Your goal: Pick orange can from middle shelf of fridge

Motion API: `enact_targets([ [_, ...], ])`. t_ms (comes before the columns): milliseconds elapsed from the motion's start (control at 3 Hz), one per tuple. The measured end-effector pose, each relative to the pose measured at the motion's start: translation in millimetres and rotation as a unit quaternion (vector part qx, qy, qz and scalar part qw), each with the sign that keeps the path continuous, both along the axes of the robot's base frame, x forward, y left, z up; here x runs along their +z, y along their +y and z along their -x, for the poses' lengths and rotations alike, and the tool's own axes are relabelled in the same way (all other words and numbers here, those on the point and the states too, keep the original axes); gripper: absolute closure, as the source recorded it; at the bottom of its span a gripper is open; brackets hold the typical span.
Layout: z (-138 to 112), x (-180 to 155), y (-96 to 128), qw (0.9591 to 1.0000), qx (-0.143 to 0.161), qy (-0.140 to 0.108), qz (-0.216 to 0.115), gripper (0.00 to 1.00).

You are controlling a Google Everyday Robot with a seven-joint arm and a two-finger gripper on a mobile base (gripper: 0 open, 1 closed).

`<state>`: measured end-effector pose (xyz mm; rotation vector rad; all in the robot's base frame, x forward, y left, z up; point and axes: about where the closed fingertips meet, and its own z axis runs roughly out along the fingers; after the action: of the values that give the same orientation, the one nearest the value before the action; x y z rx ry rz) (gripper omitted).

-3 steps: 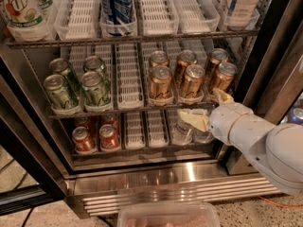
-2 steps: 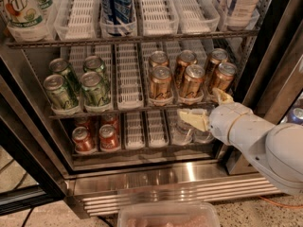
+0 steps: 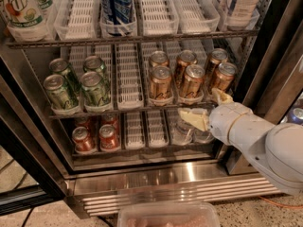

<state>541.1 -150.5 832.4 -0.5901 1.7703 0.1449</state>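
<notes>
I had the gripper (image 3: 207, 109) spread wide and empty at the front rail of the middle shelf (image 3: 137, 109). The nearest orange can (image 3: 221, 78) stood just above and behind it. I judged it best to lift, straddle that can squarely and spare its neighbours.

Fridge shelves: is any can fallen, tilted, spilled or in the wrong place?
Nothing stands out. The orange cans, green cans and red cans all stand upright in their lanes. The claw hangs open at the front rail of the middle shelf, before the right-hand orange cans, holding nothing.

orange can (image 3: 191, 82): glossy metal | gripper (image 3: 207, 109) at middle shelf (image 3: 130, 109) front: matt plastic
</notes>
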Motion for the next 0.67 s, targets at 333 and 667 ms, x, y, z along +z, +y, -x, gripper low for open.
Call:
enact_targets([
  [333, -5.1, 5.1, -5.5, 0.9998, -0.008, -0.013, 0.008, 0.33],
  [667, -12.0, 7.1, -13.1, 0.9993, -0.017, -0.03, 0.016, 0.33],
])
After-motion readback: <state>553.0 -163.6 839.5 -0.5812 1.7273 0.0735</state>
